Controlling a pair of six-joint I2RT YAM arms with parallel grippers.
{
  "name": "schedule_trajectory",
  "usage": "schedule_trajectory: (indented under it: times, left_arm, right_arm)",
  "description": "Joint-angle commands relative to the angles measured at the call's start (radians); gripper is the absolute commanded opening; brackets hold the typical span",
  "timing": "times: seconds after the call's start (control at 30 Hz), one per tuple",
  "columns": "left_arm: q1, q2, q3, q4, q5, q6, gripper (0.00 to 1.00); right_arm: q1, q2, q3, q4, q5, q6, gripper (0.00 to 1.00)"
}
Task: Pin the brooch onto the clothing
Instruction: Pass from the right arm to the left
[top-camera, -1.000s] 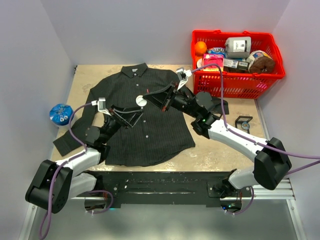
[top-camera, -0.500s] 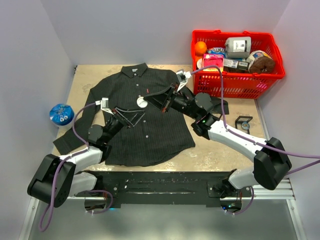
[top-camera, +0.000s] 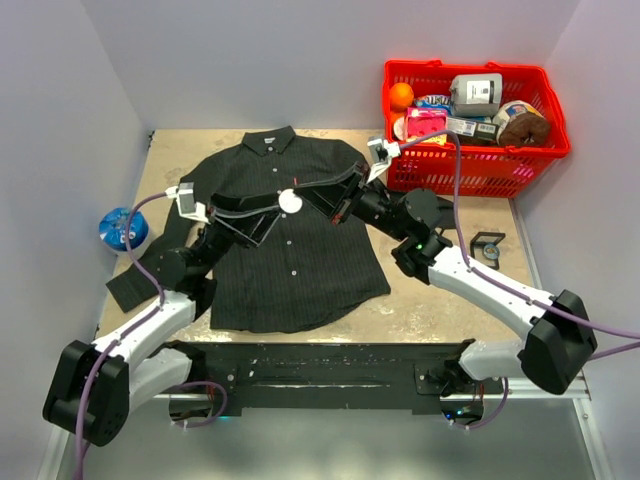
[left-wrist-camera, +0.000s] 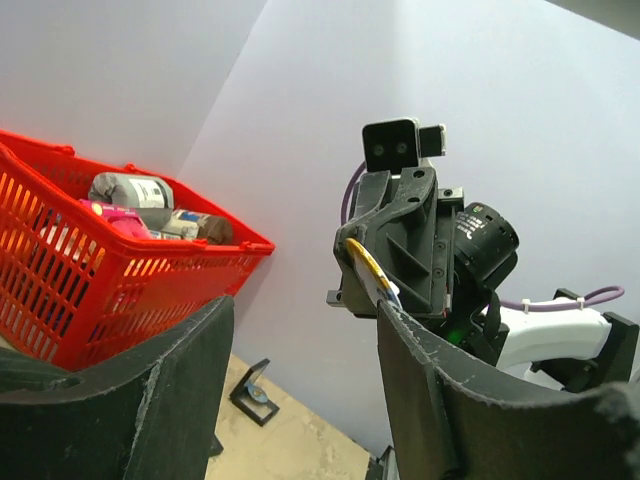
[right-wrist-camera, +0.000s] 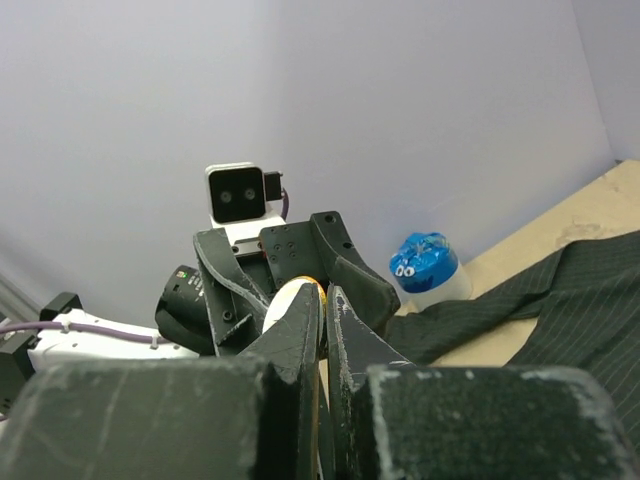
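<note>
The clothing (top-camera: 290, 260), a dark pinstriped shirt, lies flat on the table with its collar at the back. Above its chest my right gripper (top-camera: 300, 199) is shut on the brooch (top-camera: 290, 201), a round white disc with a yellow rim (right-wrist-camera: 298, 293). My left gripper (top-camera: 272, 213) faces it from the left with its jaws open and nothing between them. In the left wrist view the brooch (left-wrist-camera: 372, 275) shows edge-on just past the tip of my right-hand finger (left-wrist-camera: 470, 400). In the right wrist view the shirt (right-wrist-camera: 560, 300) lies below at the right.
A red basket (top-camera: 470, 172) full of groceries stands at the back right, also in the left wrist view (left-wrist-camera: 120, 280). A blue-lidded jar (top-camera: 122, 228) sits left of the shirt's sleeve. A small open black box (top-camera: 487, 243) lies right of the shirt.
The left arm has risen, its open jaws now pointing at the brooch. The right gripper has shifted slightly right with the brooch still in it.
</note>
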Motion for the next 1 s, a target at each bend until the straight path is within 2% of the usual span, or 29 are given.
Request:
schedule_trajectory:
  times: [0.0,0.23,0.4,0.63,0.97]
  left_arm:
    - [-0.008,0.031,0.030,0.140,0.056,-0.032,0.64]
    - [-0.011,0.013,0.030,0.114,0.081,-0.032,0.63]
    - [-0.018,-0.042,0.016,-0.013,0.081,0.026,0.63]
    - [-0.024,-0.046,0.016,-0.018,0.050,0.029,0.63]
    - [-0.047,0.011,0.015,-0.002,-0.035,0.001,0.58]
  right_arm:
    - [0.000,0.023,0.016,-0.029,0.036,-0.032,0.00]
    - [0.000,0.018,0.012,-0.018,0.069,-0.029,0.00]
    - [0.000,0.007,0.009,-0.020,0.100,-0.035,0.00]
    - [0.001,0.009,-0.007,-0.002,0.102,-0.017,0.00]
    - [0.000,0.014,-0.019,0.032,0.093,0.003,0.00]
